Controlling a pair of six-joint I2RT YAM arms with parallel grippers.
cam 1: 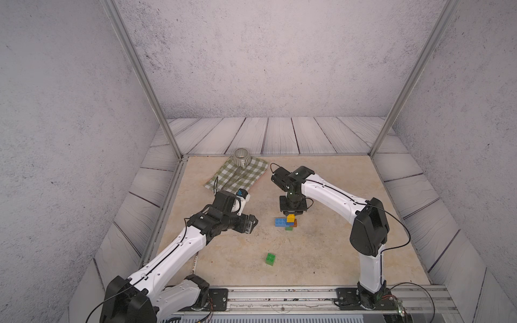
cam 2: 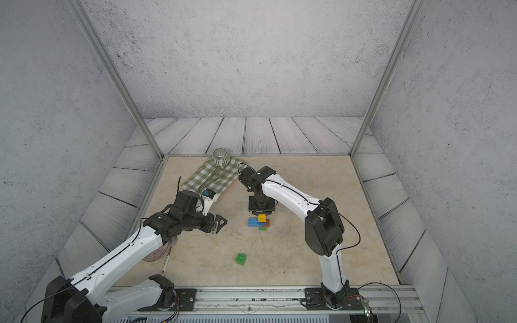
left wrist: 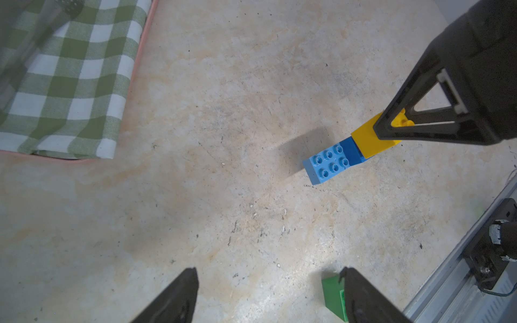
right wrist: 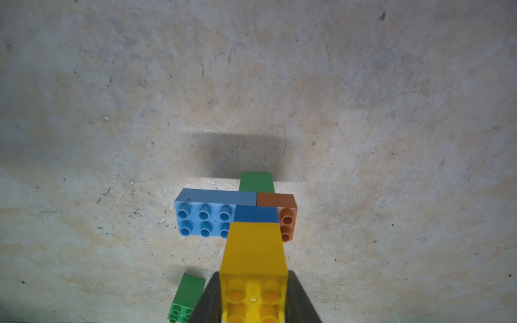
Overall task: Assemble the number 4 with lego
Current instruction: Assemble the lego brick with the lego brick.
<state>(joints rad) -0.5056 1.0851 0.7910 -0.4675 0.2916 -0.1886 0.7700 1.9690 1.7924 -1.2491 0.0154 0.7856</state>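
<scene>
A robot lab cell dressed as a home corner: printed plaster-look walls (cam 1: 265,56) and plank-look boards (cam 1: 279,135) framed by aluminium posts (cam 1: 141,75), the left arm (cam 1: 179,246) and right arm (cam 1: 330,193) bolted to a metal rail (cam 1: 279,295) at the stone-look counter (cam 1: 335,251)'s near edge; checked cloth (cam 1: 243,174) and mug (cam 1: 242,158) far left.

No text, label, brand, number or sign can be read in any view. Small dark marks are seen on a narrow pale strip (cam 1: 194,264) lying at the edge of the counter (cam 1: 321,257), but they are too small to be made out. Nothing legible is found on the studs of the yellow brick (right wrist: 253,299), seen close in the right wrist view.
</scene>
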